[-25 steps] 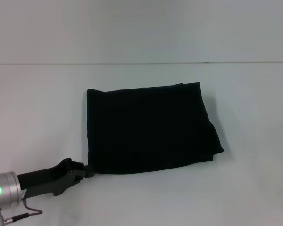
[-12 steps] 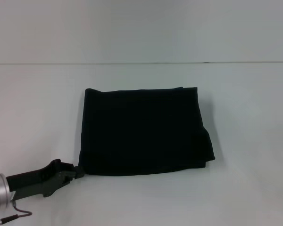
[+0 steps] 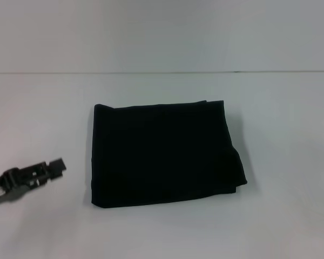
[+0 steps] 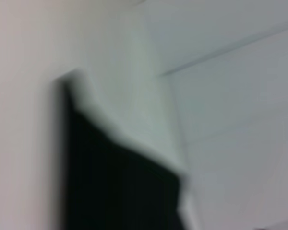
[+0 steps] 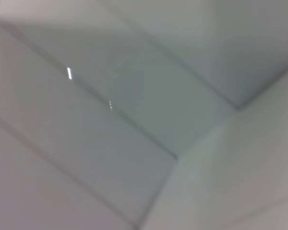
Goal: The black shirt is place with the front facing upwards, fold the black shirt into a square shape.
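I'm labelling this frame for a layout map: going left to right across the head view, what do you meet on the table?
left gripper near the left edge, apart from the cloth → bare table → the black shirt, folded into a rough rectangle → bare table again to the right edge. The right gripper is not in view.

- A plain white table [image 3: 270,216] with a smooth, matt top carries everything; its far edge meets a pale wall along a straight line.
- One thing lies directly on it: the black shirt [image 3: 162,154], a plain black cloth folded to a near-square, flat packet.
- The packet rests near the middle of the table; its left and near edges are straight, and its right side bulges a little at the near corner.
- In the left wrist view the black shirt [image 4: 115,187] appears as a dark, blurred shape on the table.
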Available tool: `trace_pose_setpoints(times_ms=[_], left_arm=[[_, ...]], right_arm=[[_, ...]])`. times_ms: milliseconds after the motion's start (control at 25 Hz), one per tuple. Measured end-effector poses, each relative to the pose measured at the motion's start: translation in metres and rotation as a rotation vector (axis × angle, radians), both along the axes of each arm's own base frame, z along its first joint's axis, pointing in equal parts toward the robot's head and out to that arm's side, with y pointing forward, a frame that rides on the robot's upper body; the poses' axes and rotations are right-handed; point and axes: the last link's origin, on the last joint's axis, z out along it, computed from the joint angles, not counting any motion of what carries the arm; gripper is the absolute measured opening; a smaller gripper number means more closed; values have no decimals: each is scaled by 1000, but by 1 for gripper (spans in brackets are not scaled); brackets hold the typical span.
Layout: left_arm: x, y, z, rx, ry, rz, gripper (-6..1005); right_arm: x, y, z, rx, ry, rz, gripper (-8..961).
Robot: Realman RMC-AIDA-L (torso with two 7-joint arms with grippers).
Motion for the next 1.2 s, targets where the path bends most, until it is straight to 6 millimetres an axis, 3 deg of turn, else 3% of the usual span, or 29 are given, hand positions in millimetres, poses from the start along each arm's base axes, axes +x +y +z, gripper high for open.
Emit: trace_pose_setpoints(times_ms=[120,160,240,480,640,920,1200], left_arm=[[17,4,5,113,78,-257,315],[23,10,5,132,111,-324,391],[31,25,5,142,168,-388,544],[49,66,-2,108,375,-524,676],[58,79,-12,166,506,-635,764],[70,82,-29,173,532,-701,934],[67,79,-38,173,545,-699,934]], right_arm=[[-2,1,-2,-75,-207,83,945],[-8,5,-6,-122,-357,169,945],[-11,7,-8,-137,-410,207,945],[-36,23,-29,-169,-572,403,945],[-52,28,-43,-165,-620,518,945],[-69,41,-69,-107,-711,619,945],[-72,45,-98,-86,-733,676,945]])
